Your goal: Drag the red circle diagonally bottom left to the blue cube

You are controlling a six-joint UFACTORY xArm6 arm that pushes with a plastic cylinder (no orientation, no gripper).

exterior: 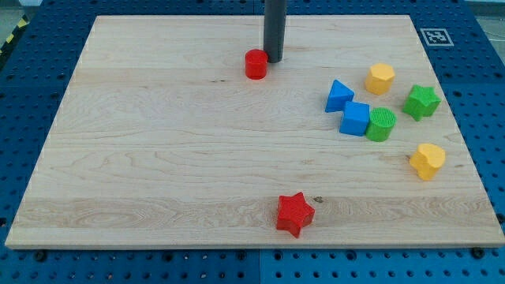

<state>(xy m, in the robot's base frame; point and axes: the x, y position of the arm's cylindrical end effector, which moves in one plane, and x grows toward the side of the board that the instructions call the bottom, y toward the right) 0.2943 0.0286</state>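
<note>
The red circle (pixel 256 64), a short red cylinder, sits near the top middle of the wooden board (pixel 158 142). My tip (pixel 274 60) is just to the right of it, touching or almost touching its upper right side. The blue cube (pixel 356 118) lies at the view's right, between a blue triangle (pixel 339 95) and a green cylinder (pixel 381 124), touching both or nearly so. The red circle is well to the left of and above the blue cube.
A yellow hexagon block (pixel 380 78) and a green star (pixel 422 102) lie at the upper right. A yellow heart-like block (pixel 428 161) lies at the right edge. A red star (pixel 295 214) sits near the bottom edge.
</note>
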